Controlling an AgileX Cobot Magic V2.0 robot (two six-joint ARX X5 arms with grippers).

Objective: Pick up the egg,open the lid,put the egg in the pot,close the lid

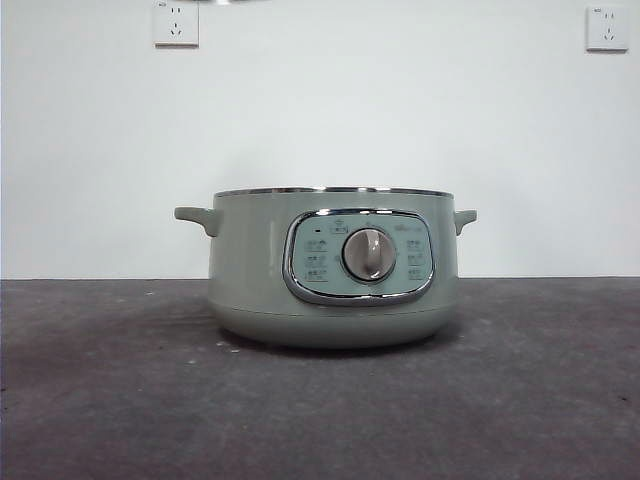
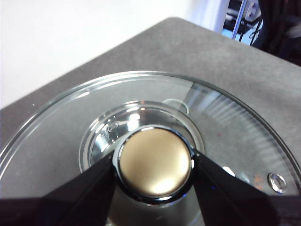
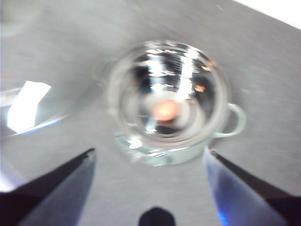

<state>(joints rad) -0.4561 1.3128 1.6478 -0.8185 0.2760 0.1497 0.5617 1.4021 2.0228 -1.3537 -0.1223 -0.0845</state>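
Observation:
The sage-green pot (image 1: 330, 270) stands mid-table with its dial panel facing the front camera and no lid on it. From above, in the blurred right wrist view, the pot (image 3: 225, 84) is open and the reddish-brown egg (image 3: 166, 110) lies on its shiny bottom. My right gripper (image 3: 150, 151) hangs open high above the pot, holding nothing. The glass lid (image 2: 225, 117) is away from the pot, with grey table showing through it. My left gripper (image 2: 154, 162) is shut on the lid's knob (image 2: 155, 160). Neither arm shows in the front view.
Two wall sockets (image 1: 176, 22) (image 1: 607, 27) sit on the white wall behind the pot. Grey table (image 1: 120, 400) spreads around the pot on all sides. A bright glassy patch (image 3: 28, 106) lies beside the pot in the right wrist view.

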